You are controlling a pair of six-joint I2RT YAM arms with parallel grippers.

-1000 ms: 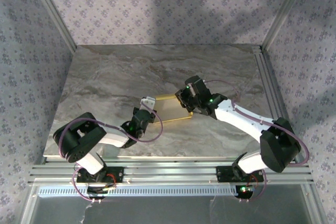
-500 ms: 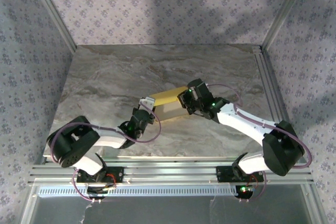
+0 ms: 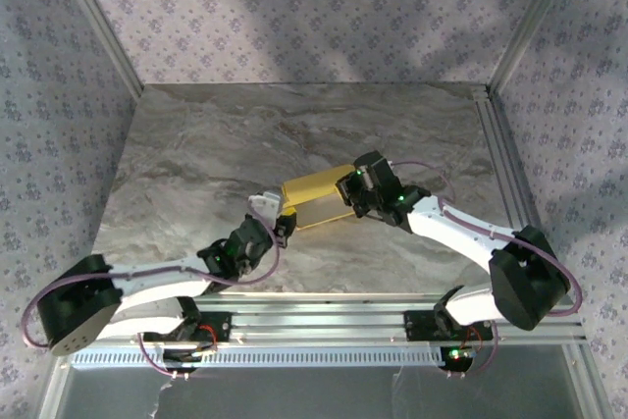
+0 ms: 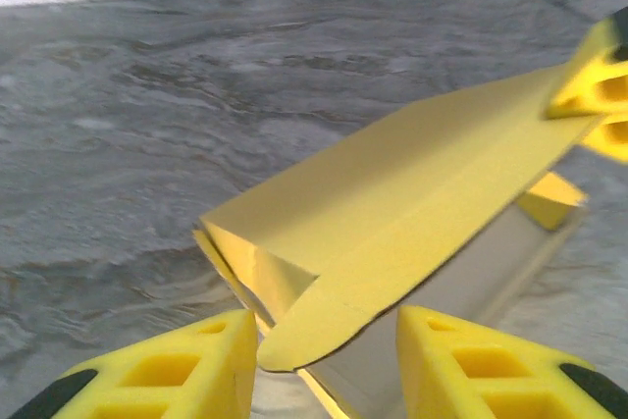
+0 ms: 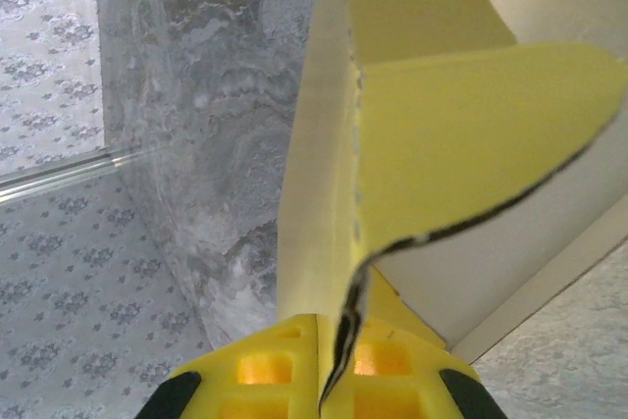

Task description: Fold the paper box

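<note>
Top external shows the marble table (image 3: 196, 164) with the paper box (image 3: 316, 201) near its middle, yellow side up, partly folded, between both arms. The right gripper (image 5: 329, 365) is clenched on a yellow flap at the box's right end. The left gripper (image 4: 329, 336) is released, fingers apart either side of another flap's tip.

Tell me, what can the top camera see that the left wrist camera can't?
Top camera: both long white-and-black arms, the left arm and the right arm, and the silver metal rails they stand on. Left wrist camera: a close look at the yellow cardboard paper box, its rounded flap poking between the yellow fingers of the open left gripper, and its white inside. Both: that box, the grey marble table, and the right gripper pinching the box's far end.
</note>
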